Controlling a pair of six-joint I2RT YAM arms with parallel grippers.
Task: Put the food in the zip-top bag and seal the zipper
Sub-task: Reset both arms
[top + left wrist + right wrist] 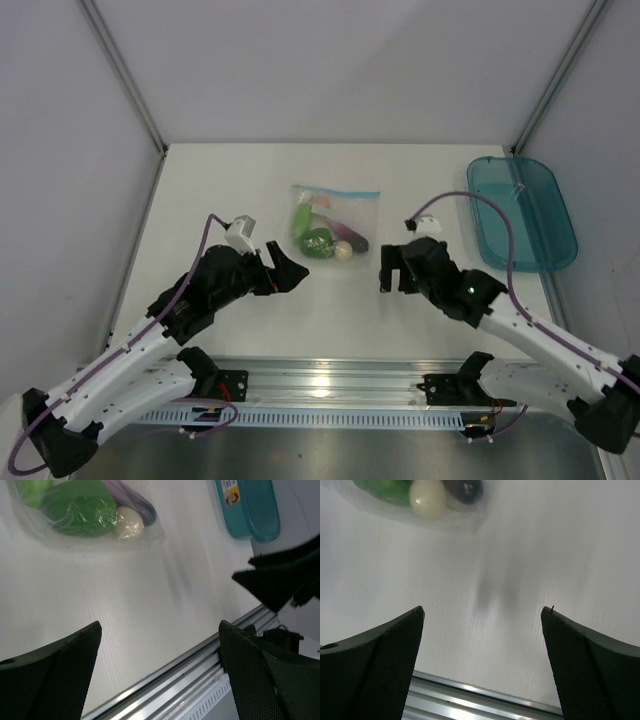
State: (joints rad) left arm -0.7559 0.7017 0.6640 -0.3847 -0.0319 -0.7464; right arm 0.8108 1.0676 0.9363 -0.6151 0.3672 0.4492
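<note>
The clear zip-top bag point(334, 222) lies flat on the white table with its teal zipper strip point(345, 192) along the far edge. The food is inside it: green bell pepper point(317, 243), purple eggplant point(350, 236), light green vegetable point(302, 217), pink piece point(322, 202) and whitish egg point(343, 251). In the left wrist view I see the pepper point(80, 514) and egg point(129, 523) in the bag. The right wrist view shows the egg point(427, 497). My left gripper point(292, 272) is open and empty, near-left of the bag. My right gripper point(388, 273) is open and empty, near-right of it.
A teal translucent oval tray point(521, 212) stands at the far right of the table and also shows in the left wrist view point(250, 507). A metal rail point(330, 378) runs along the table's near edge. Grey walls enclose the table on three sides.
</note>
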